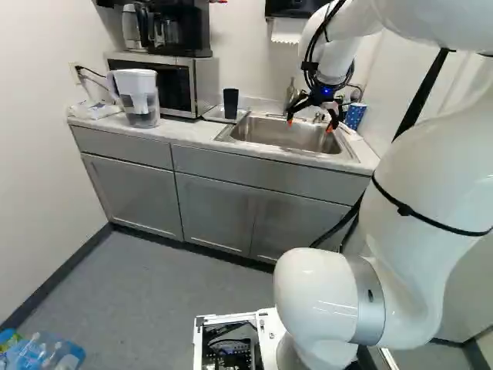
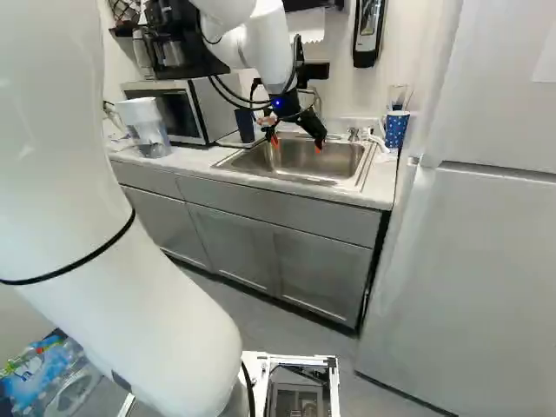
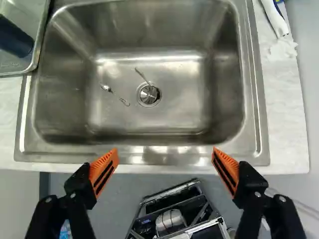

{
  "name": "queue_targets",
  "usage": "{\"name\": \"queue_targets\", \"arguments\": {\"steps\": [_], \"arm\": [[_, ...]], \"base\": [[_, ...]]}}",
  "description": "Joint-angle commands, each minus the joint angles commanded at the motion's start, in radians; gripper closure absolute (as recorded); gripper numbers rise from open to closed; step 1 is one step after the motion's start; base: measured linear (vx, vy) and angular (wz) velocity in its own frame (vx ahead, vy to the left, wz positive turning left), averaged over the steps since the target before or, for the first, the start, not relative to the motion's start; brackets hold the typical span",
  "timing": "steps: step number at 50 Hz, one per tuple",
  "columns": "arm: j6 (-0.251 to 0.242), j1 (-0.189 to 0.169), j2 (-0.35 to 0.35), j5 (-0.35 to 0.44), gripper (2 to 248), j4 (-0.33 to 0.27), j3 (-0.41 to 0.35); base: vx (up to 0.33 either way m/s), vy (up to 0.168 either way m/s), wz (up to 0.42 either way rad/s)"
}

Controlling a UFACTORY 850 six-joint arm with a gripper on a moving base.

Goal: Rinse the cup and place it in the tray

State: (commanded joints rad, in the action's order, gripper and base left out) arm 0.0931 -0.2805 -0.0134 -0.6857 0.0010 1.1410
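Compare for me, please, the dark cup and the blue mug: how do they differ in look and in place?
The cup is plain and dark, while the mug is blue with white dots.
The cup shows no handle; the mug has one at its side.
The cup looks narrower for its height than the mug.
The cup stands in the tray, the mug across the sink from it.
Both stand on end.

1 dark cup, 1 tray, 1 sink, 2 thin metal items in it. 1 blue mug, 1 pitcher, 1 microwave, 1 fridge, 3 cabinet doors.
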Motion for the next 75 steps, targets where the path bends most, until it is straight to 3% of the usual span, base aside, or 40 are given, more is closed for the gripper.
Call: {"name": "queue_targets", "arguments": {"steps": [75], "arm": [[0.000,0.000,0.000,0.000,3,0.000,0.000]], "base": [[-0.120,0.052,-0.001]]}}
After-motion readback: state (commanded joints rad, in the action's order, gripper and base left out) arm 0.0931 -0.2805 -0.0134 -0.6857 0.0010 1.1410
